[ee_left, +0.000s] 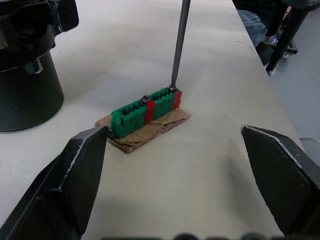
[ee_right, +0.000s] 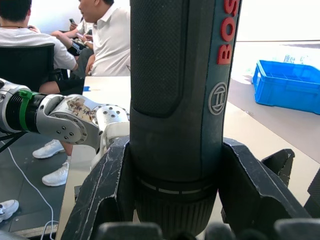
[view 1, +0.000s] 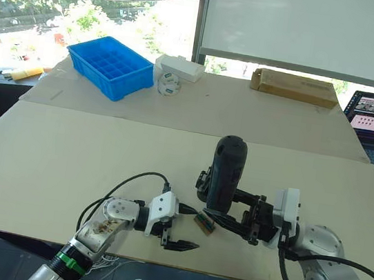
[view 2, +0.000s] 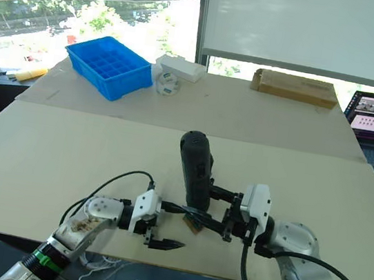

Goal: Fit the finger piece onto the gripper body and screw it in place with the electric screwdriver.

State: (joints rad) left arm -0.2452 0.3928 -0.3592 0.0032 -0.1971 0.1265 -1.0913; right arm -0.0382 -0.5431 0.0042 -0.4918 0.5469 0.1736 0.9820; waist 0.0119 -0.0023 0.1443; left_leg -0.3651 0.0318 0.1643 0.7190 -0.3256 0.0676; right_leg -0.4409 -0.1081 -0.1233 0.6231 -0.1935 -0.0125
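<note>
1. Both eye views look down and forward from the head over the surface (view 1: 66,158); they share nearly the same scene.
2. Left wrist view sits low and close, facing the green block (ee_left: 146,110).
3. Right wrist view sits tight against the electric screwdriver (ee_right: 180,90).

The electric screwdriver (view 1: 226,172) hides most of the gripper body (view 1: 202,182)

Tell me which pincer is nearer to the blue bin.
Left. The left pincer hangs open at the table's near edge, on the blue bin's side; the right pincer, clamped on the screwdriver, sits farther right.
</note>
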